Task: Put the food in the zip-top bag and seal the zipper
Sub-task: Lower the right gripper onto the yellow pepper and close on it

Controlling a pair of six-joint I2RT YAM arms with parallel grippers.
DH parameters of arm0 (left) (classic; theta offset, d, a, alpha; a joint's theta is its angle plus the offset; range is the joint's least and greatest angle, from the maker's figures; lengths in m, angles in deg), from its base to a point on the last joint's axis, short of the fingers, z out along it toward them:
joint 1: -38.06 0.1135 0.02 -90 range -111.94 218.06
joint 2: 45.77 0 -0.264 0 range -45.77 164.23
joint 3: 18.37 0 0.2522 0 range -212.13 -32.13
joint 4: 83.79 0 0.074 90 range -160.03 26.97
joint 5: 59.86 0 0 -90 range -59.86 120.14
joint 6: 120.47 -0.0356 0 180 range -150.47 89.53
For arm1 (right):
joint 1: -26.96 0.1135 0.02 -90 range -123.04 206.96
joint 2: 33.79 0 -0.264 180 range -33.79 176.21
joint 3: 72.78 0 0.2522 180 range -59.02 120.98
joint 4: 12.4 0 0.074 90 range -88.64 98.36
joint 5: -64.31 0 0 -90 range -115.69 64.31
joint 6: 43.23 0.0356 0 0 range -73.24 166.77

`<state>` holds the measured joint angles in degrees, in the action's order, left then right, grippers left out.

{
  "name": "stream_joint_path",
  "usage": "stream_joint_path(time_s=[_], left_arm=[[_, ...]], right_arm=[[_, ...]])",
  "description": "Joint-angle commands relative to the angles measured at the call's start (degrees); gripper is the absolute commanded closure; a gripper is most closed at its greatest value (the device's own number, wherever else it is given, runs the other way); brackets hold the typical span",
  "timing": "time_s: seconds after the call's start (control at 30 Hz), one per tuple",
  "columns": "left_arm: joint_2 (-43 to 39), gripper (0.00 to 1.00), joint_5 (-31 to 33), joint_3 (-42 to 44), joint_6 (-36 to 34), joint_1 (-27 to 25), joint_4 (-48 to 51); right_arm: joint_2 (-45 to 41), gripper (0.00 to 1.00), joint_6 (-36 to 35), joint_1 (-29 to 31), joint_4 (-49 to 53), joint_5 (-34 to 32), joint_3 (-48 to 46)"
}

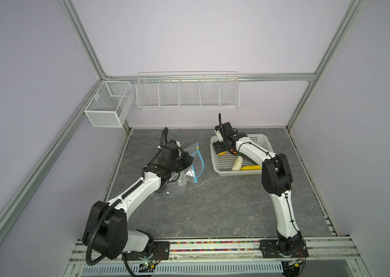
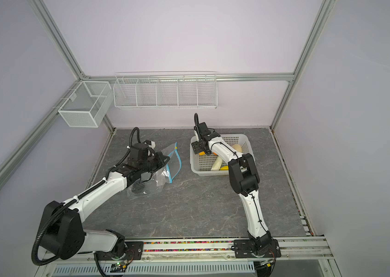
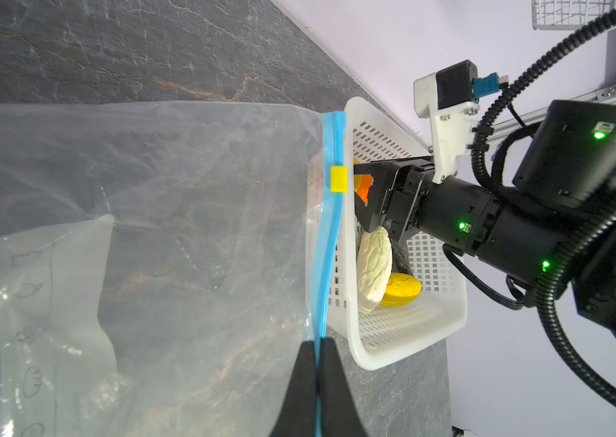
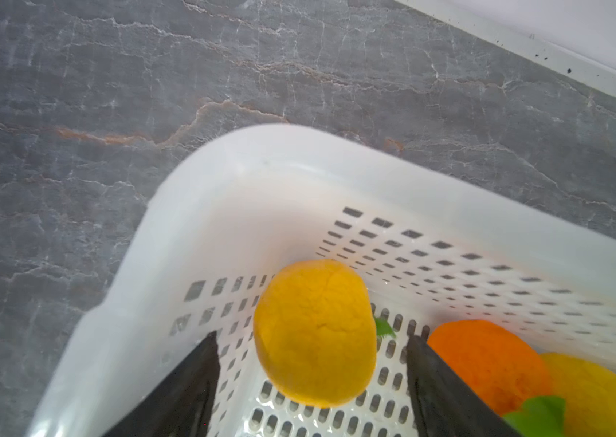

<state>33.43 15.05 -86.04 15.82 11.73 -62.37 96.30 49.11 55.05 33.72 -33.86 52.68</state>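
Zip-top bag (image 1: 195,159) lies on table (image 1: 213,203), left of centre, far half. Film is clear and crumpled, no food seen inside. Zipper (image 3: 328,242) edge faces right, twd basket (image 4: 261,170), which sits far right, near bag but apart from it. Yellow slider tab (image 3: 338,179) sits twd far end of strip.

L gripper (image 3: 318,348): jaws pinched tight on the blue strip, nearer along it than the tab. Can't tell if it has one lip or both.

R gripper (image 4: 312,336): jaws wide, down in basket's far-left corner, straddling yellow piece (image 4: 315,333), pads not on it yet. Orange (image 4: 488,359) is just beside one finger. White oblong piece (image 3: 374,268) and yellow oblong piece (image 3: 403,289) lie nearer in basket.

Step, as I read it: first pick from basket.
- Go a bit lower so pads meet piece at its widest, centred btwn them.
- Close slow, since a round piece may roll or squirt out.
- Mind the finger next to orange: could nudge it or trap both.
- Lift straight up, clear of basket wall, before crossing left.
- L side: mouth must gape for the drop. If both lips are pinched it's shut, so regrip one lip and raise it.
- Sealing comes last.
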Motion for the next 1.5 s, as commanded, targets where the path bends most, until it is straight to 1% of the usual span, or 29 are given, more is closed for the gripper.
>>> stream_joint_path(time_s=[0.0,0.3,0.57,0.67,0.8,1.33,1.47], left_arm=[[-0.4,1.00,-0.5,-0.3,0.1,-0.3,-1.1],[-0.2,1.00,-0.7,-0.6,-0.2,-0.3,-1.0],[-0.2,1.00,-0.7,-0.7,-0.2,-0.3,-0.9],[-0.2,1.00,-0.6,-0.7,-0.2,-0.3,-0.9],[-0.2,1.00,-0.7,-0.7,-0.2,-0.3,-0.9],[-0.3,1.00,-0.6,-0.1,-0.1,-0.3,-1.2],[-0.3,1.00,-0.6,0.3,0.2,-0.4,-1.7]], right_arm=[[2.0,0.21,-1.5,-0.3,1.6,-0.1,2.2],[5.7,0.22,-1.7,-0.2,3.7,0.1,6.4],[7.1,0.23,-1.6,-0.1,3.7,0.1,7.3],[7.3,0.24,-1.5,-0.2,3.6,0.2,7.3],[7.4,0.28,-1.3,-0.2,3.4,0.3,7.3],[6.1,0.33,-0.9,0.0,3.6,0.1,6.7],[5.4,0.36,-0.4,0.0,3.7,-0.3,6.3]])
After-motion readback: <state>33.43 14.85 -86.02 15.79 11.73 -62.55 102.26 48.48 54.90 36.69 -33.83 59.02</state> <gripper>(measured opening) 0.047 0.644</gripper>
